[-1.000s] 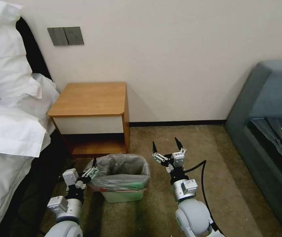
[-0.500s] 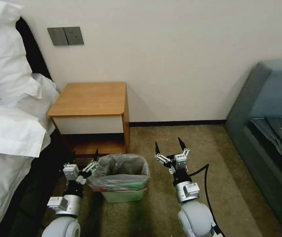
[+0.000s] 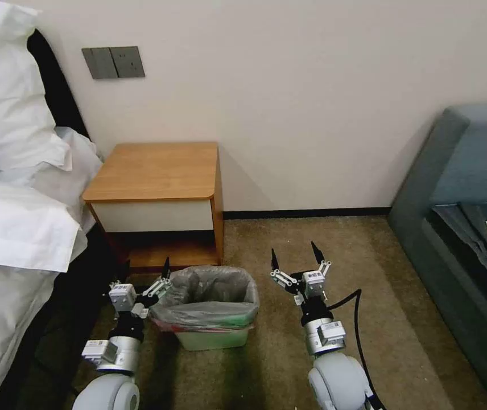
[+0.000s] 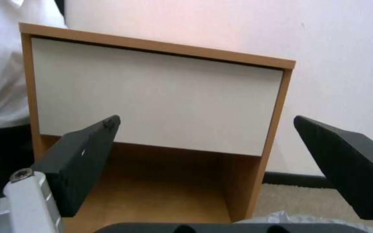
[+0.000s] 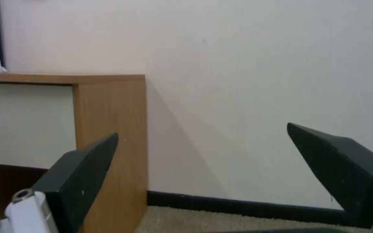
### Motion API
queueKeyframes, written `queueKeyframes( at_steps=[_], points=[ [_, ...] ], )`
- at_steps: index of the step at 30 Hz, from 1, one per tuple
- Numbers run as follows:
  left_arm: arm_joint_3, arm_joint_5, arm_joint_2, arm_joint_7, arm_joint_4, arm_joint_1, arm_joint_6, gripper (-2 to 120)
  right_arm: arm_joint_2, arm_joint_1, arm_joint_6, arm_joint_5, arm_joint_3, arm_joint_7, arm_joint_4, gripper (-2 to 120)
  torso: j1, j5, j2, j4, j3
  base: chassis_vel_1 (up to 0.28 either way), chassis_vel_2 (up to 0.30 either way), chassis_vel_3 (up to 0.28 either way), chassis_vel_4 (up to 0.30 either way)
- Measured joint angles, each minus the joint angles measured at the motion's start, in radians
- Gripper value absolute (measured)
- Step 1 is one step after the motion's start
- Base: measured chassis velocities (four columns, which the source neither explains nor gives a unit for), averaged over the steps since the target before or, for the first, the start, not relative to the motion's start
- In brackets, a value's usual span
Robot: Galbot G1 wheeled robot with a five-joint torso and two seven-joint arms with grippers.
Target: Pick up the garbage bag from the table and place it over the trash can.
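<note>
Lining the trash can (image 3: 212, 339) on brown carpet (image 3: 334, 250): the garbage bag (image 3: 209, 293).

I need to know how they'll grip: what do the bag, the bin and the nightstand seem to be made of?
The garbage bag: thin grey film, likely plastic, crinkled, glossy and see-through. The trash can: looks like smooth moulded plastic, pale green outside. The table: matte orange-brown wood-grain top, wood or laminate, with a flat white drawer front.

Garbage bag (image 3: 209, 299) hides trash can (image 3: 212, 340) rim.
</note>
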Motion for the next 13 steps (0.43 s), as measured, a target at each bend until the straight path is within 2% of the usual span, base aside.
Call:
queueKeyframes(
  at_steps=[13],
  points=[
    [0.000, 0.000, 0.000, -0.002, 0.000, 0.000, 0.002, 100, 0.000, 0.001, 0.000, 0.001, 0.000, 0.001, 0.000, 100, 0.000, 0.0000, 0.000, 0.0000, 0.000, 0.000, 0.000, 0.000, 0.000]
  ],
)
